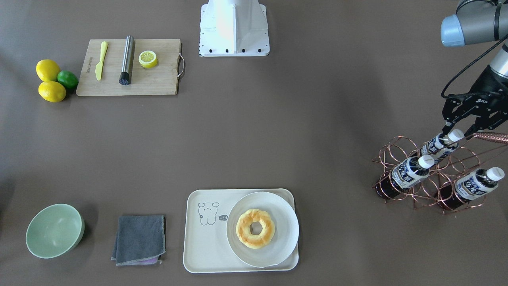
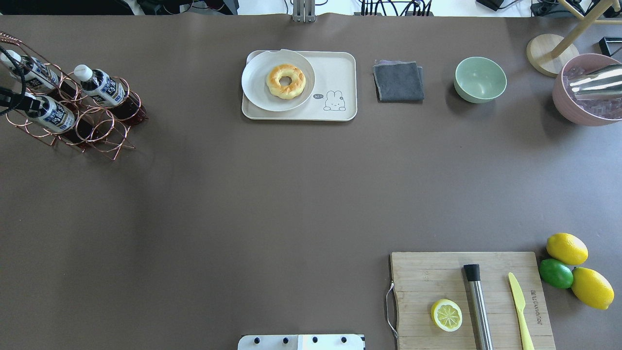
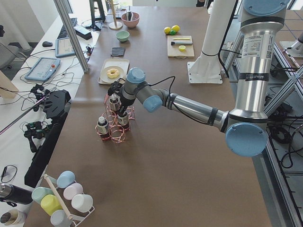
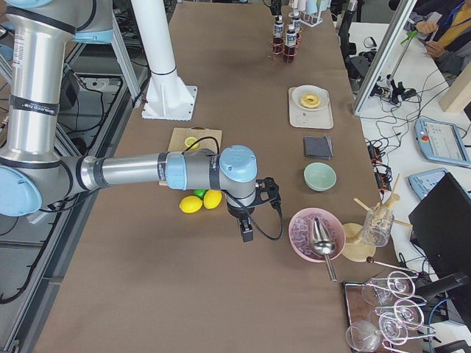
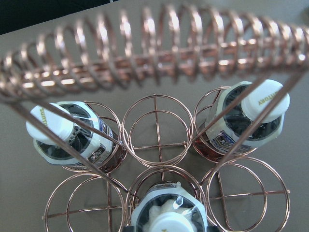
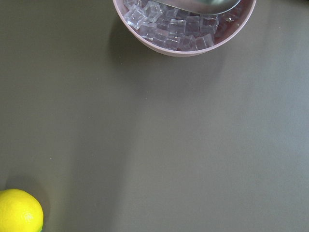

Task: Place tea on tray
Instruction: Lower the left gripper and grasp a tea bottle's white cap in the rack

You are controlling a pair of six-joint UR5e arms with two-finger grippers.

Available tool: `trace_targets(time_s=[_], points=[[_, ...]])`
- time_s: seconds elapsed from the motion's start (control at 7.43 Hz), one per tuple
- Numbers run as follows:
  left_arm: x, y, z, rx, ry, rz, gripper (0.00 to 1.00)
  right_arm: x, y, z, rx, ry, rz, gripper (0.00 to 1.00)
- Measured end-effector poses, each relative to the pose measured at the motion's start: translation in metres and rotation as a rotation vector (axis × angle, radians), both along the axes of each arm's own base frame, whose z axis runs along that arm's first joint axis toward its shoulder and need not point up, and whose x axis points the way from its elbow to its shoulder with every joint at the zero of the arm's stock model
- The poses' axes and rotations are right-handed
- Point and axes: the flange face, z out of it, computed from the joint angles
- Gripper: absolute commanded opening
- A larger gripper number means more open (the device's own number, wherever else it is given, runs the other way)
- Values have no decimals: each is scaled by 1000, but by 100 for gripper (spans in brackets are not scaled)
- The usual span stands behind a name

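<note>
Nearest the robot's base, on its right, lies a rectangular wooden cutting board (image 2: 423, 277) carrying a cut lemon half (image 2: 446, 315), a brushed-steel cylinder (image 2: 477, 304) and a pale yellow plastic knife (image 2: 520, 311). Just beside the board's outer edge sit two whole yellow lemons (image 2: 566, 248) with a green lime (image 2: 556, 273) between them.

Beyond the fruit, the right gripper (image 4: 248, 234) hangs over bare brown table; its jaws show only in the side view, so I cannot tell how they stand. Further out stands a pink round bowl (image 2: 563, 109) of ice cubes with a metal scoop (image 2: 590, 80) in it.

Over on the robot's left, a copper wire rack (image 1: 492, 137) holds three small clear bottles of dark tea, all upright. The left gripper (image 1: 457, 133) has its jaws apart, one finger on each side of the white cap of the topmost tea bottle (image 1: 434, 146); they do not look closed on it. The other two bottles (image 1: 408, 171) rest in the lower rings.

Along the far edge, well apart from the rack, the cream rectangular tray (image 2: 340, 73) bears a round white plate (image 2: 257, 95) with a golden ring doughnut (image 2: 296, 87). Beside the tray lie a folded grey cloth (image 2: 398, 81) and a pale green bowl (image 2: 459, 78).
</note>
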Motion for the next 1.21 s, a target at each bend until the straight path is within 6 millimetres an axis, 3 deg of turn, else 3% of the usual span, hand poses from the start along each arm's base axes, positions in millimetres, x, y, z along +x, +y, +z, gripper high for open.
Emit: trace_targets(time_s=[0.13,0.54,0.81,1.21], points=[[0,0,0,0,1,0,0,0,0,-1,2,0,0,100],[0,0,-7,-13,21,-12,0,0,0,-1,1,-1,0,100],[-9,1,-27,8,49,-16,0,0,2,0,-2,-1,0,100],[-75,10,-65,63,121,-70,0,0,4,4,-9,-1,-2,100]])
